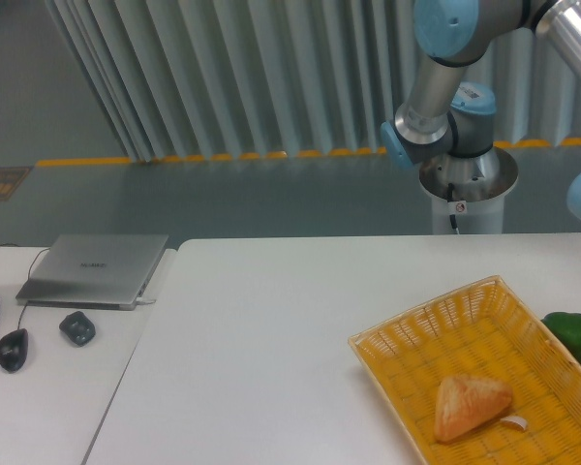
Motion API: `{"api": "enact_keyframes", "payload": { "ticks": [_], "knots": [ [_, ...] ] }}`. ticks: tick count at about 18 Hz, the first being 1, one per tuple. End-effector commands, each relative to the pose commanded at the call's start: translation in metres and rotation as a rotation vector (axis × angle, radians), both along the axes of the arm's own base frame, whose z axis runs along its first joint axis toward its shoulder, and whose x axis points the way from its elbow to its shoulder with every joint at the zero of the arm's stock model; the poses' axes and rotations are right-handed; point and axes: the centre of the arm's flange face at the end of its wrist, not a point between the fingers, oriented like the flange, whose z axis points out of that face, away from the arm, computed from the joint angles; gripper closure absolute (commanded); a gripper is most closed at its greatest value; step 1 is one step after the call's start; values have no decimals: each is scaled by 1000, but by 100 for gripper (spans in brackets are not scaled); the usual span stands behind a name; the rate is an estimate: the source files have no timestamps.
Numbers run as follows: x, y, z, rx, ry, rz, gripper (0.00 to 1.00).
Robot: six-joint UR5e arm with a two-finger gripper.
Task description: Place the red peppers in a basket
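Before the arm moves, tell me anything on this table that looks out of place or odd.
No red pepper is in view. The yellow basket holds only a tan bread piece with a small pale scrap beside it. A green pepper lies outside the basket's right side, cut by the frame edge. The gripper is out of view.

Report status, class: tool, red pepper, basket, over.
Tool out of frame; only arm seen. Red pepper not in view. Basket holds one bread piece. Green pepper sits outside basket's right side.
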Motion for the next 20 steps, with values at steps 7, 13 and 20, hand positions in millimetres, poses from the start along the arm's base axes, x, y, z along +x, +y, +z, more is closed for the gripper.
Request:
{"api": "enact_keyframes", "payload": {
  "ticks": [7,13,20],
  "knots": [
    [0,10,12,39,25,18,100],
    [3,9,9,33,21,11,100],
    [23,-10,34,29,36,-23,100]
  ]
}}
